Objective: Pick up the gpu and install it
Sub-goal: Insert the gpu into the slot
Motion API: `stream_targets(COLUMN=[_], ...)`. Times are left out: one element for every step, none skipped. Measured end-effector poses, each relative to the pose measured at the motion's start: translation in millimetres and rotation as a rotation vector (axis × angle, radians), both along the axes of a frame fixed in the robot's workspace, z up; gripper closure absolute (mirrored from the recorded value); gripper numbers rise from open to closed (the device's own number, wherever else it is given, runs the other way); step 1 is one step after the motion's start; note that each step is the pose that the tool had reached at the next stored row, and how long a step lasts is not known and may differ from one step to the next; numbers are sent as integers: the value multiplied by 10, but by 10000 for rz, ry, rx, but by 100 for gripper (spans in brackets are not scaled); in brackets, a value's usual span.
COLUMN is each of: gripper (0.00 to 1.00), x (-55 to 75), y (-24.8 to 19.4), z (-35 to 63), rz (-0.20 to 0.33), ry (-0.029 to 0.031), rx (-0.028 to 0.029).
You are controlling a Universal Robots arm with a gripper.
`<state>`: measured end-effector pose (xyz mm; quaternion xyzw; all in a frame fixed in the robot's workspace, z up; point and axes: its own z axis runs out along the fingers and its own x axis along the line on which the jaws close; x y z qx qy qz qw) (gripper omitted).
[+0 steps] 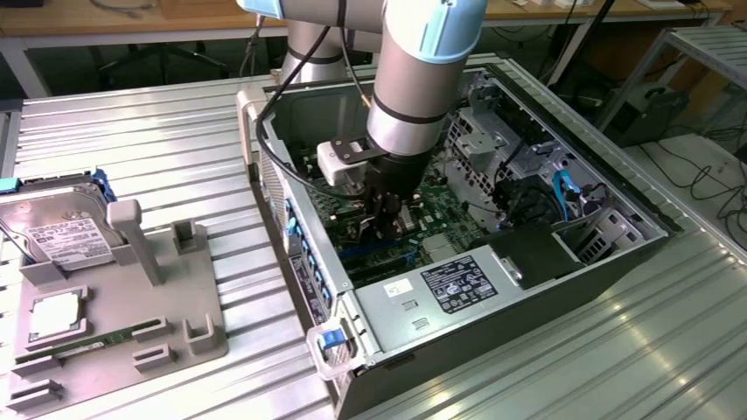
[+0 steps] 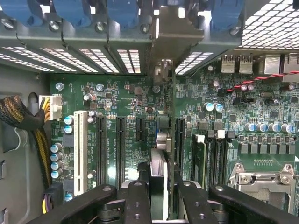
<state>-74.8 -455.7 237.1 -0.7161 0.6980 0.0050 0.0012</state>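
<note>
**GPU held edge-on inside the open case**

Closest to you in the wrist view, the gripper (image 2: 159, 198) has its two black fingers (image 2: 136, 200) clamped on the gpu (image 2: 159, 179), one on each side. You see the card edge-on here: a thin upright slab running away from the fingers, with its silver bracket end (image 2: 164, 70) reaching up toward the perforated rear wall of the case. The card stands over the green motherboard (image 2: 117, 98), in line with the row of long black expansion slots (image 2: 120, 149). Whether its lower edge is seated in a slot or only above it, you cannot tell from here.

Beside the black slots lies a white slot (image 2: 79, 151), and past that a braided cable bundle (image 2: 21, 119) ending in a white connector. On the other side of the card you have the metal processor socket frame (image 2: 264, 182).

In the exterior view, the arm (image 1: 415, 96) reaches straight down into the open computer case (image 1: 502, 324), with the gripper (image 1: 386, 219) low over the motherboard.

Further out, toward the exterior view's left, a grey fixture tray (image 1: 152, 324) sits on the slatted metal table (image 1: 140, 149). It carries a silver hard drive (image 1: 65, 232) with a white label and a narrow green memory stick (image 1: 100, 341), both well apart from the case.
</note>
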Motion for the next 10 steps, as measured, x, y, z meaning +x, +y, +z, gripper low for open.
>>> stream_targets(gripper=[72,72,72,72,72,72,72,72,72,72], x=[0,0,1,1,1,1,1,2,2,1], y=[0,0,1,1,1,1,1,2,2,1], z=[-2,-3,-4,-4,-4,-3,1,9,41,65], rz=[0,0,1,1,1,1,0,1,1,1], ry=[0,0,-1,-2,-2,-2,-3,-9,-8,-3], rx=[1,2,5,5,5,6,9,19,18,6])
